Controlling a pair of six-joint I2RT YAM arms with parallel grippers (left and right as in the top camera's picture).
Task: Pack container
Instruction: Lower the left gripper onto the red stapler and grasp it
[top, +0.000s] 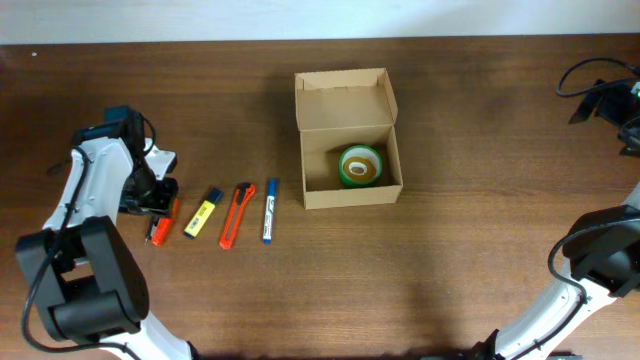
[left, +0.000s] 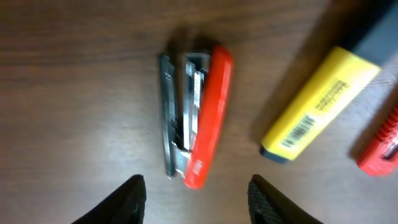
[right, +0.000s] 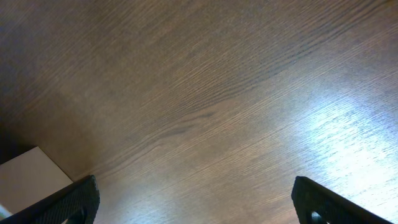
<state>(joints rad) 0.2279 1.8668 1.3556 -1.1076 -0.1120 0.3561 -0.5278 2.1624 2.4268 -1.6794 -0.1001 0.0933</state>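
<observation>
**Open container with one roll inside; left tool spread over the stapler**

Overhead view. The container (top: 348, 140), a plain brown cardboard box, sits on the dark wooden surface (top: 470, 240) with its flap lid folded back on the far side. A green tape roll (top: 360, 166) lies flat inside, in the near corner on the right arm's side. A row of small items runs out from the container on the left arm's side. Nearest it is a blue marker (top: 269, 210), then an orange utility knife (top: 235, 215), then a yellow highlighter (top: 203, 214). Farthest from the container is a red stapler (top: 161, 222), partly covered by the left arm's wrist. None of the four touches the container or its neighbour. From this height I cannot tell how the left jaws stand.

Left wrist view. This view shows that missing detail. The left tool (left: 196, 199) is open to a middling width. Its dark fingertips (left: 134, 199) stand either side of the stapler's near end, clear of it, and nothing is held. The stapler lies on its side with its metal parts showing. The highlighter and one end of the knife appear on the container side of it. The container itself is out of this frame.

Right wrist view. The right tool (right: 196, 202) is spread wide over bare wood, gripping nothing. The overhead view places that arm well away from the container, at the surface's right-hand side. A pale block (right: 28, 177) enters the lower corner; I cannot tell what it is.
</observation>
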